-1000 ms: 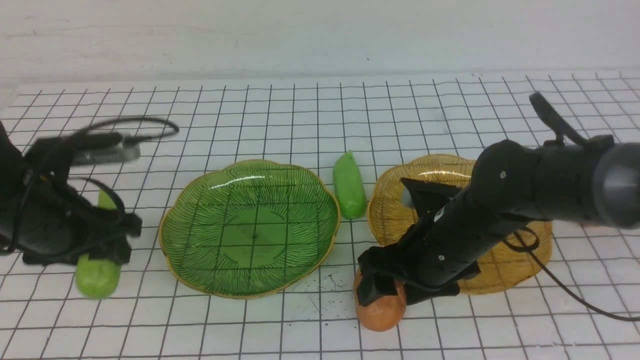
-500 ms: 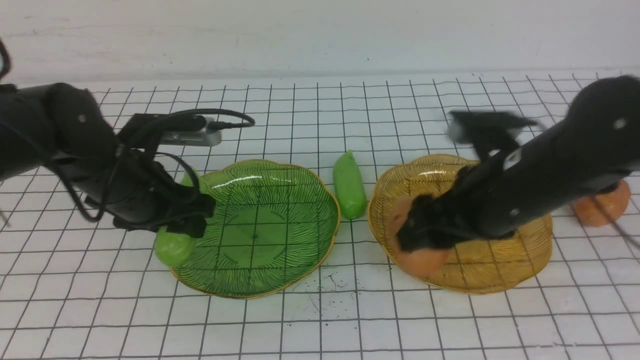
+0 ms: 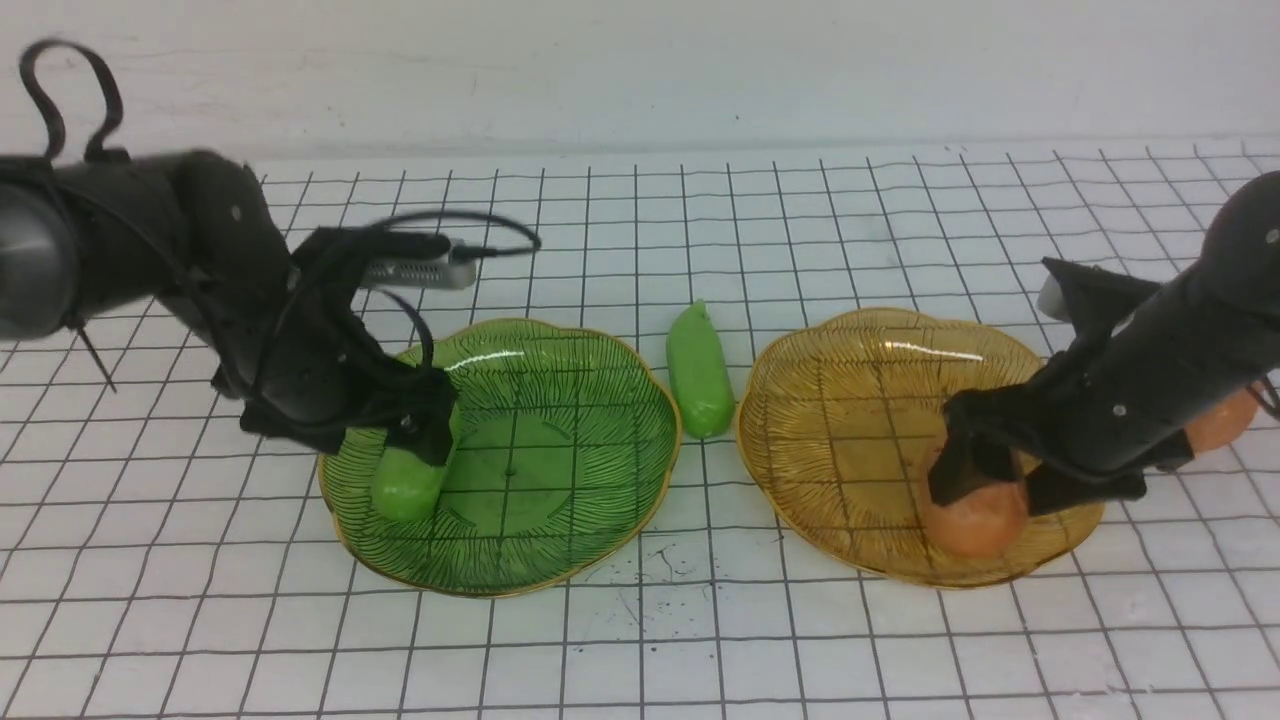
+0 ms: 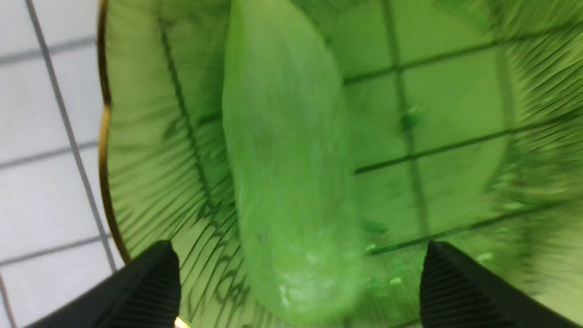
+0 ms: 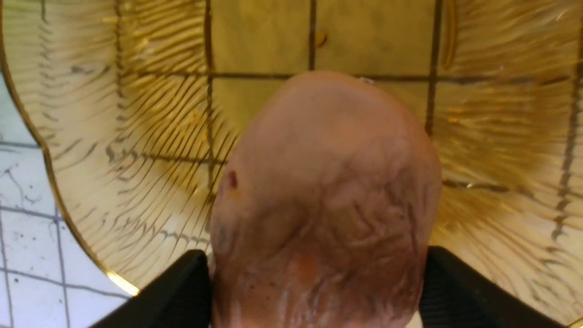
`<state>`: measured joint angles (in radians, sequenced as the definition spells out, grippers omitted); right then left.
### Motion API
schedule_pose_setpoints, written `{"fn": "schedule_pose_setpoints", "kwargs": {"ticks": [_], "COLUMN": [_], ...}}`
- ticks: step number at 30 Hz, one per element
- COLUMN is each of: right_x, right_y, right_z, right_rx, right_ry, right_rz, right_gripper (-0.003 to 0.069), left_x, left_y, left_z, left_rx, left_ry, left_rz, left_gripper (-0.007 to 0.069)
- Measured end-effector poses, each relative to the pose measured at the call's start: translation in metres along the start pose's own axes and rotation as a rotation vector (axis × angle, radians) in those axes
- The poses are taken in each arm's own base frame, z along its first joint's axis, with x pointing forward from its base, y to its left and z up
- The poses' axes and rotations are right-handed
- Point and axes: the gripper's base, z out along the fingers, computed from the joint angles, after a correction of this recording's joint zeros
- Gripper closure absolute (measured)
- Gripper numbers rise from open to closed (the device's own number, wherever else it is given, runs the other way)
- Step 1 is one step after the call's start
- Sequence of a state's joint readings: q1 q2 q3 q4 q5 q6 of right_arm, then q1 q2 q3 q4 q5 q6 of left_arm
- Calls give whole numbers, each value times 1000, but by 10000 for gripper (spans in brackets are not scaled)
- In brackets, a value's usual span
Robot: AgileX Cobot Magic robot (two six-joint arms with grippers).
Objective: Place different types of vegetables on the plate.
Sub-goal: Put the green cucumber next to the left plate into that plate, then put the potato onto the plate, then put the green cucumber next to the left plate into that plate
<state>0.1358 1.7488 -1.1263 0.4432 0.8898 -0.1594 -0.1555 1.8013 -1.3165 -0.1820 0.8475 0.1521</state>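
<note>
The left claw (image 4: pixel 300 269) stands released: its 2 ribbed black fingers (image 4: pixel 150 287) are spread wide, with clear gaps either side of the glossy light-green cucumber-like toy (image 4: pixel 287 182) lying between them. A second ago this claw was clenched on that toy over the table, to the left of the plates. Now the toy rests on the near-left inner slope of the translucent green ribbed plate (image 3: pixel 600 400), with the claw just above it.

The right claw (image 5: pixel 314 273) is grasping the plump orange-brown potato-like toy (image 5: pixel 328 196), a finger flush against each flank. A second ago this toy was on the table in front of the plates. Now it sits low against the near-right part of the translucent amber ribbed plate (image 3: pixel 850 400).

So 1 vegetable of each kind has reached its own plate. By the look of it, half the sorting is done, once the right claw lets go.

Further out, a second light-green cucumber toy (image 3: pixel 698 372) lies on the white gridded table (image 3: pixel 640 650) between the 2 plates. A second orange potato toy (image 3: pixel 1225 420) shows partly behind the right arm, just beside the amber plate. Both appear to be the next pickups.
</note>
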Motion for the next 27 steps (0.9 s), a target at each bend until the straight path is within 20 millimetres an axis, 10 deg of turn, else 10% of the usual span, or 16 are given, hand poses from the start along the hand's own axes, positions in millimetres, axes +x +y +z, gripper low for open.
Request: {"fn": "schedule_pose_setpoints", "kwargs": {"ticks": [10, 16, 27], "right_x": [-10, -26, -26], "right_y": [10, 17, 2], "right_z": [-23, -70, -105], "right_rx": [-6, 95, 331], "right_ry": [83, -6, -66], "right_rz": [-77, -183, -195], "right_gripper": [45, 134, 147], "left_x": [-79, -117, -131], "left_y": [-85, -129, -139], "left_z": [-49, -4, 78], "left_rx": [168, 217, 157], "left_ry": [-251, -237, -179], "left_rz": [80, 107, 119], "left_gripper": [46, 49, 53]}}
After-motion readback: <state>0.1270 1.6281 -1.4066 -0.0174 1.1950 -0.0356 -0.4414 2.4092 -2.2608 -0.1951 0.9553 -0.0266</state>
